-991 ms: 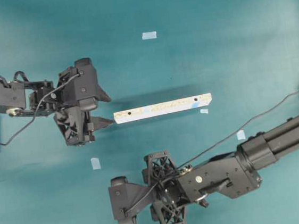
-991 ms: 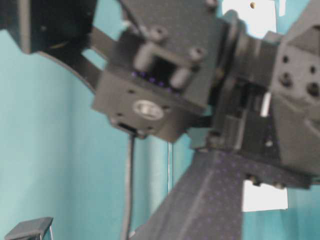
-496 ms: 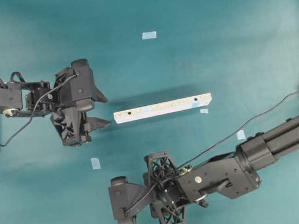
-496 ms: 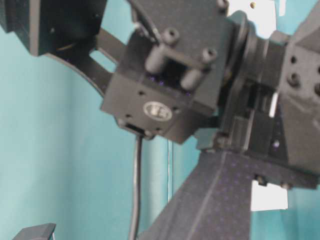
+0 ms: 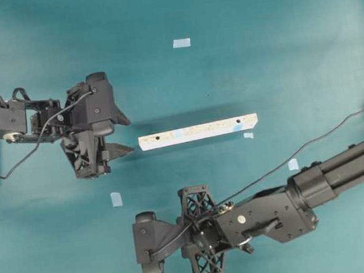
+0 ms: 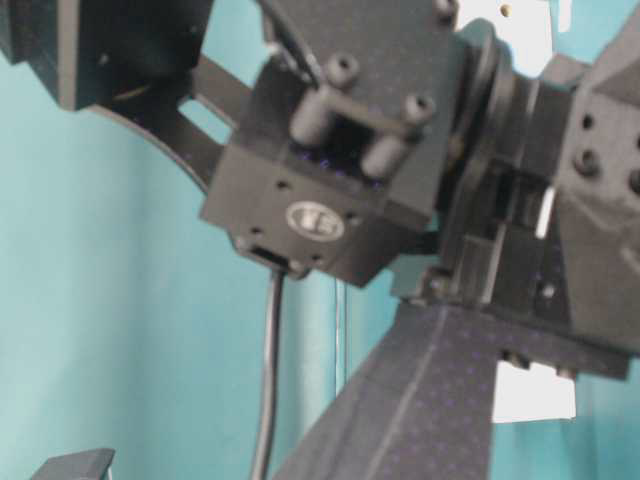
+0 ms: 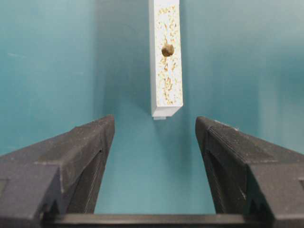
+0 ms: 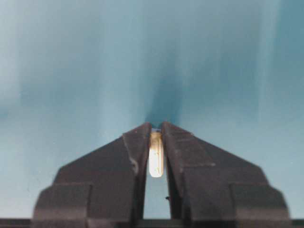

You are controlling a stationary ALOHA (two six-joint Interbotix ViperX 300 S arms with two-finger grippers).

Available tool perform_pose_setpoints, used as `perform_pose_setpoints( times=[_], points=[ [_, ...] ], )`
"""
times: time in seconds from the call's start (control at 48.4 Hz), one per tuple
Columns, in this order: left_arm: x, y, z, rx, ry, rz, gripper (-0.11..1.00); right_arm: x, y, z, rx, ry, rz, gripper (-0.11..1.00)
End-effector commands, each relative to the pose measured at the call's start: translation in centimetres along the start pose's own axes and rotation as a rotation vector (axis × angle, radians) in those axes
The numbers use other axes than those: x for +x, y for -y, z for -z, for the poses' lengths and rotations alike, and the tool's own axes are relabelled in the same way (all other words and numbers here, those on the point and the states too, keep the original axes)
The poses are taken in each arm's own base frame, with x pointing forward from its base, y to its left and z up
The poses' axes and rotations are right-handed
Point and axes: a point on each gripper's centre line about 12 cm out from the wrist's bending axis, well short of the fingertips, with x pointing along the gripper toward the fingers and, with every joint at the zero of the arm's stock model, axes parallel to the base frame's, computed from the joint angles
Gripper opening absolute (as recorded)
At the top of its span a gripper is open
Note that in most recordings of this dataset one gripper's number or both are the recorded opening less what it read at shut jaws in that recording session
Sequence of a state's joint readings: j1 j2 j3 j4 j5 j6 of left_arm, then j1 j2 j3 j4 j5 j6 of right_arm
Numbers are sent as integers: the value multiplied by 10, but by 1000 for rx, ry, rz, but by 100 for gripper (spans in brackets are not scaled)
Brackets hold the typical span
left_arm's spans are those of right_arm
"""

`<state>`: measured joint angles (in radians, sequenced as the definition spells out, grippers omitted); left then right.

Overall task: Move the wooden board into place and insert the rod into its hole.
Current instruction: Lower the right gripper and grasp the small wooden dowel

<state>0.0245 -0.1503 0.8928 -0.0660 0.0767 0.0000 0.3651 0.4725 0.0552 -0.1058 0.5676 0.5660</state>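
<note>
the right hand (image 8: 156, 137) is clamped on the rod (image 8: 155, 160), low over the counter (image 5: 277, 55). the board (image 5: 198, 132) lies flat mid-counter, its near end just ahead of the open, empty left hand (image 7: 154, 142).

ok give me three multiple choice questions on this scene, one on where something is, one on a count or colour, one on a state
1. Where does the long pale wooden board lie relative to the left gripper?
A. Between its fingers
B. Just beyond its fingertips, apart from them
C. Under the right arm

2. How many small pale-blue tape squares lie loose on the teal table in the overhead view?
A. One
B. Four
C. Seven

3. What is the right gripper doing?
A. Standing wide open
B. Shut on nothing
C. Shut on the short whitish rod

Answers: 1 B, the left wrist view shows the board's end ahead of the open fingers, untouched. 2 B, four squares lie around the board. 3 C, the right wrist view shows the rod pinched between the closed fingers.
</note>
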Motion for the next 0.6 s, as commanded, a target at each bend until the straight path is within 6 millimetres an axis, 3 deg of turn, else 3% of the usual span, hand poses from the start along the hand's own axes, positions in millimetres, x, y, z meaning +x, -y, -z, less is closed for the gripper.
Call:
perform_pose_setpoints(
  times=[0.0, 0.248, 0.578],
  points=[
    [-5, 0, -7, 0, 32, 2, 68, -14, -10, -11, -5, 42, -26, 11],
    [-5, 0, -7, -1, 32, 2, 68, -22, -11, -15, -20, 63, -27, 11],
    [-6, 1, -8, -2, 35, 4, 68, -55, -9, -28, -71, 115, -4, 11]
  ],
)
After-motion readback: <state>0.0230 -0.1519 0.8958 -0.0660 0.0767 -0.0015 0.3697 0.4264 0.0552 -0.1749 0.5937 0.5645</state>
